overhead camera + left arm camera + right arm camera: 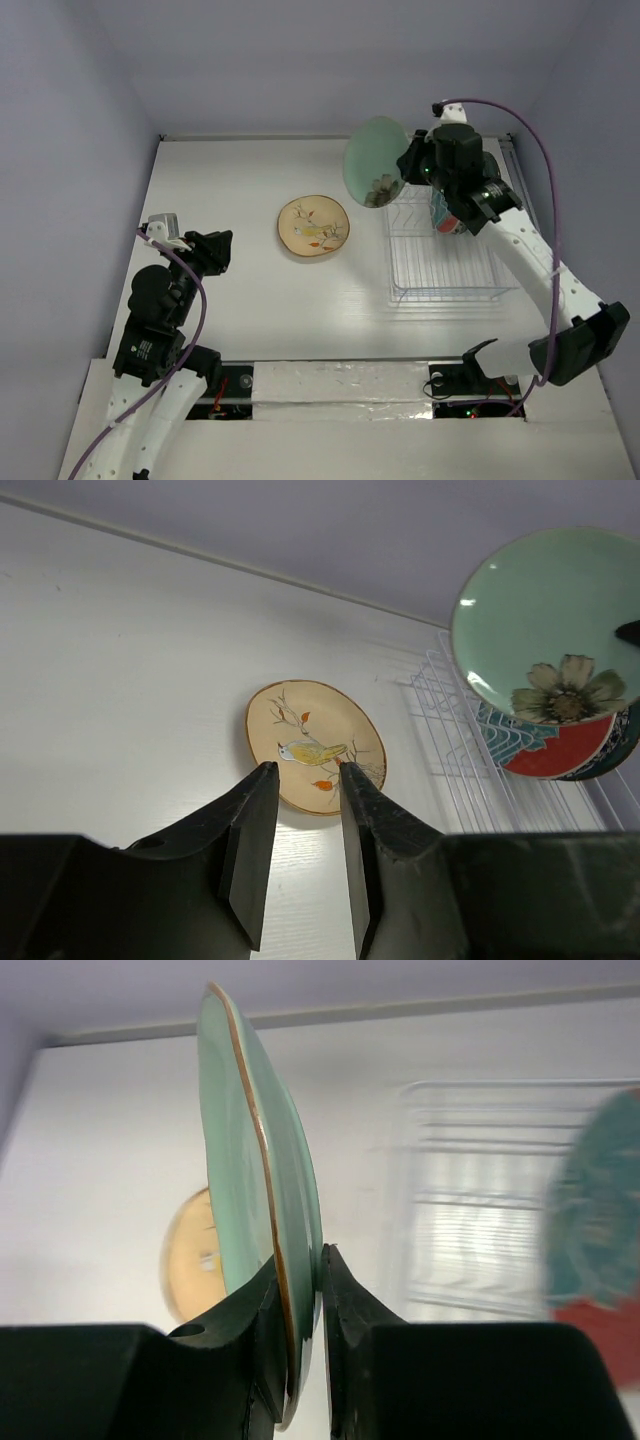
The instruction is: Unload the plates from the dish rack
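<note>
My right gripper [402, 170] [300, 1258] is shut on the rim of a mint green plate [370, 160] [255, 1170] with a flower on it. It holds that plate on edge in the air, above the far left corner of the dish rack [440, 270] [470, 1210]. A red plate [560, 758] and a dark teal plate [595, 1210] still stand in the rack, mostly hidden under the right arm in the top view. A tan plate [314, 227] [315, 742] with a bird lies flat on the table left of the rack. My left gripper [215, 250] [305, 772] is open and empty, near that plate.
Pale walls close in the white table [230, 180] at the back and on both sides. A purple cable [545, 170] loops over the right arm. A silver strip [340, 385] runs along the near edge between the arm bases.
</note>
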### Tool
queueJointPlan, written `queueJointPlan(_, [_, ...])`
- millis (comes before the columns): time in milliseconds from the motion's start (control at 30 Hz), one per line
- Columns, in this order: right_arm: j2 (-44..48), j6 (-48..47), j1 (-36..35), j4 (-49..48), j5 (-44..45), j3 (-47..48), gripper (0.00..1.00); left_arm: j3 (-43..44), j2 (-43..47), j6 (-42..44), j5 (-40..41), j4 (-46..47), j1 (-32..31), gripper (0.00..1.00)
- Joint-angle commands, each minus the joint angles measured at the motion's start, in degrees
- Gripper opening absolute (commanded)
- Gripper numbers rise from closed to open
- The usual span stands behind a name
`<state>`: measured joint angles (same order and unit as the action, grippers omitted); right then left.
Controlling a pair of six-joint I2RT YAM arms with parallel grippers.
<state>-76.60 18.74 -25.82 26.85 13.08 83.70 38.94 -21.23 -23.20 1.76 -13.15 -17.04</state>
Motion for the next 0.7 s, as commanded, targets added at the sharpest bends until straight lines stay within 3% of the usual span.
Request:
queueJointPlan(0, [-2.05, 11.82, -1.07, -21.21, -14.97, -3.62, 0.0, 0.44, 0.32, -0.09, -0.18, 2.07, -0.19, 0.28])
queueJointPlan(167, [-8.2, 22.55, -2.92, -34.56, -23.01, -9.08, 0.0, 0.44, 0.32, 0.0, -0.35, 2.25, 0.34, 0.29])
queueJointPlan(300, [-15.05, 24.67, -5.46, -37.13, -22.75, -8.82, 0.0, 0.35, 0.58, -0.09, -0.35, 2.25, 0.34, 0.29])
queueJointPlan(667, [-22.89, 31.79, -5.47, -47.06, -24.16, -15.76, 0.0, 0.35, 0.67, -0.09, -0.62, 2.42, 0.34, 0.29])
